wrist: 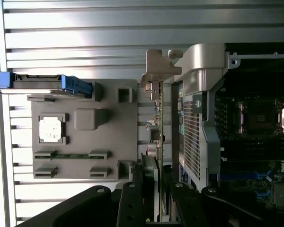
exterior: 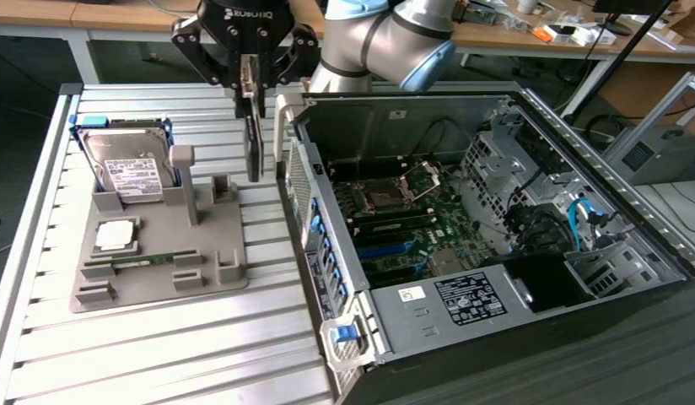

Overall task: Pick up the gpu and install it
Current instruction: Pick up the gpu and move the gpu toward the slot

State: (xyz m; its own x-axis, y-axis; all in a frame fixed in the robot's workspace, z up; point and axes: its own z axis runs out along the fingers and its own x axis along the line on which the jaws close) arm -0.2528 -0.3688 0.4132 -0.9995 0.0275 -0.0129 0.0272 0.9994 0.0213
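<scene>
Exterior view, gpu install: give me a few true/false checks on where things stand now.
1. The gripper is shut on the gpu, which hangs vertically. True.
2. The gpu is seated on the motherboard. False: it is outside the case, between the case and the grey fixture.
3. The hard drive stands upright in the grey fixture. True.
4. The case is closed. False: its side is open and the motherboard is exposed.
</scene>
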